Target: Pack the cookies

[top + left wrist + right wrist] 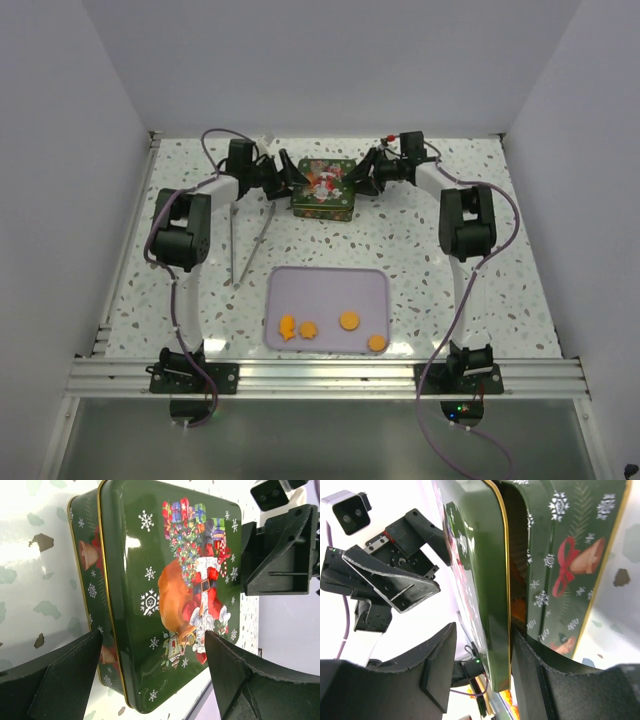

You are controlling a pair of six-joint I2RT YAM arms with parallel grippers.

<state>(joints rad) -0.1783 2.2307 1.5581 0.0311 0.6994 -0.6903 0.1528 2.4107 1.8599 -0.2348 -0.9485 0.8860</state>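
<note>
Top view: four orange cookies (pixel 349 320) on lilac tray (pixel 330 290) near arm bases, well apart from tin (pixel 322 187) at far centre. Tongs (pixel 256 243) lie left of tray.

Only right wrist view shows lid (pixel 475 540) lifted off base (pixel 560 540), with right gripper (pixel 484 630) straddling lid rim (clamped or not, cannot tell).

Left wrist view: left gripper (pixel 152 640) spread wide about tin's end. Lid art: Santa, sack, gifts, snowflakes. Base side: bells, red bows.
</note>
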